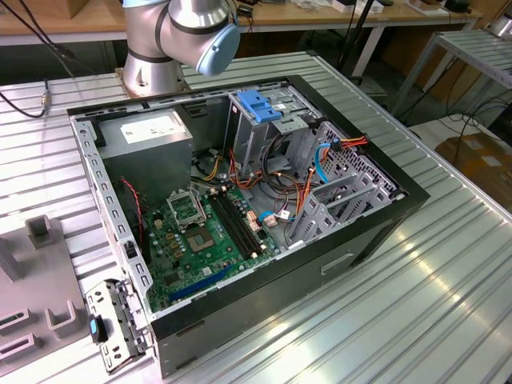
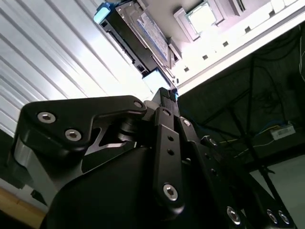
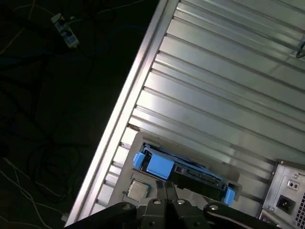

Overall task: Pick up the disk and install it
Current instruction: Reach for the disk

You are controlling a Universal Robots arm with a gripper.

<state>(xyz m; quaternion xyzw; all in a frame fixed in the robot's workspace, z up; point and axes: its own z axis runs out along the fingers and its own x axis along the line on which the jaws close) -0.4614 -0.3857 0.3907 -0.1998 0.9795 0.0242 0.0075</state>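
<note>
Blue-railed disk [image 3: 195, 177]: stands on edge in grey plate [image 3: 157, 143] | tool [image 3: 167, 185]: hangs well above plate, tips near disk's blue tab [image 3: 159, 164], fingers pressed narrow, gripping nothing | plate: sits on ribbed bench [image 3: 214, 86]

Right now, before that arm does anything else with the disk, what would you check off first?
1. The disk rests on the grey tray: ok.
2. The gripper is close to the disk's blue rail: ok.
3. The gripper is open for a grab: not ok, shut.
4. The disk is gripped: not ok.
5. The computer case has a free slot in its drive cage: cannot tell.
</note>
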